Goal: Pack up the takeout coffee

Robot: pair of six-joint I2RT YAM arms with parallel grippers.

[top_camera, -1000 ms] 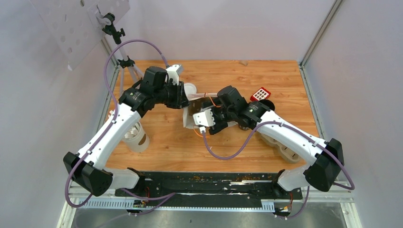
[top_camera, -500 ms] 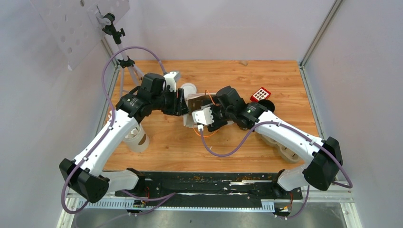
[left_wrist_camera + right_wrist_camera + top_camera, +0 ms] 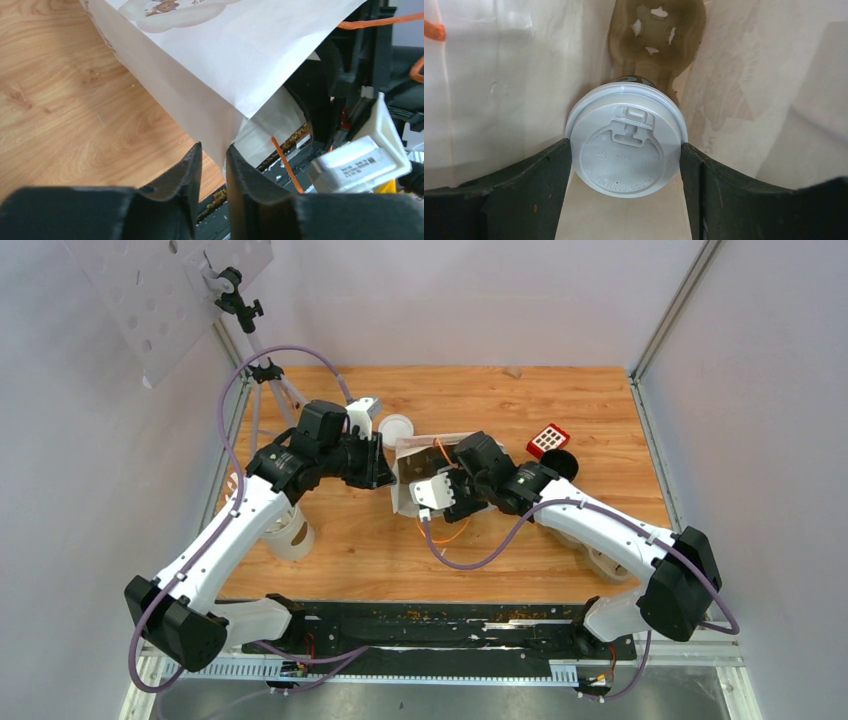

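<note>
Right end effector (image 3: 625, 150) spread wide, clamping the lidded takeout coffee cup (image 3: 624, 170) by its sides, inside the paper bag (image 3: 225, 55) — cardboard carrier (image 3: 656, 35) deeper in. Left end effector (image 3: 214, 160) nearly closed, pinching the bag edge. Both arms bent inward over the desk (image 3: 600, 410) centre.

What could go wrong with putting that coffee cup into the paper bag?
1. The right gripper grips the coffee cup around its lid; the lid might pop off and the coffee spill.
2. The cup could miss a hole in the cardboard tray at the bottom of the bag and tip over.
3. The left gripper has only a corner of the bag between its fingers; a slip may collapse the opening.
</note>
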